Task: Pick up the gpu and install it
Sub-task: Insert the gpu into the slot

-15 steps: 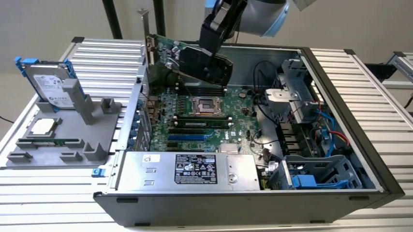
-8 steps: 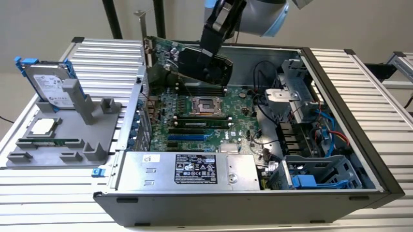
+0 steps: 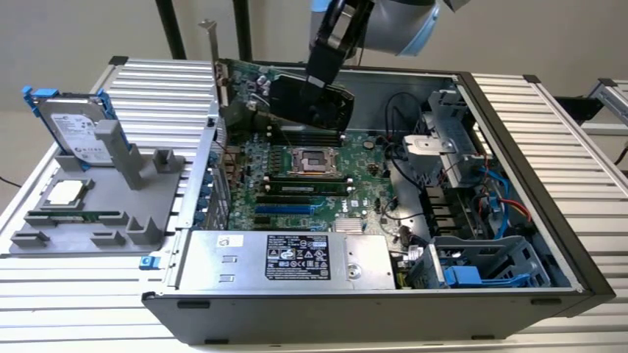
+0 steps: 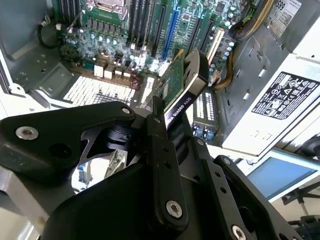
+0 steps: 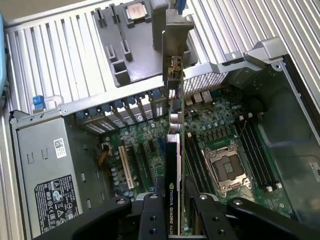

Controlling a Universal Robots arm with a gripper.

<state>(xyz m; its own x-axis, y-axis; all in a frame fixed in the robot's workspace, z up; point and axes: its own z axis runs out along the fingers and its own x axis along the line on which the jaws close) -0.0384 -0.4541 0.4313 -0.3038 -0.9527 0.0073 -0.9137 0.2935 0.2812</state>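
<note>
1. Half the job looks done from where I stand: the gpu (image 3: 312, 99) is off the grey parts tray (image 3: 59, 239) and hangs tilted in the air over the far end of the open computer case (image 3: 549, 243), clear of the motherboard (image 3: 294, 176).
2. So the step in hand is the install, with the card carried over the board but not yet seated in any slot.
3. In the first wrist view the gpu (image 5: 173, 150) is seen edge-on above the row of expansion slots (image 5: 122, 165). Its silver bracket (image 5: 175, 35) reaches out over the case's rear wall.
4. As I judge it, seating calls for 2 things at once: the card's lower edge square over 1 slot, and the bracket dropping into a rear opening (image 5: 125, 107). The tilt would have to come out first.
5. The end effector (image 3: 324, 77) is clamped on the gpu, 1 finger on each face of its upper edge. In the second wrist view the end effector (image 4: 160, 117) pinches the card with no gap that I can see.
6. The hard drive (image 3: 73, 129) stands on the tray, on the worktop (image 3: 549, 118) beside the case.
</note>
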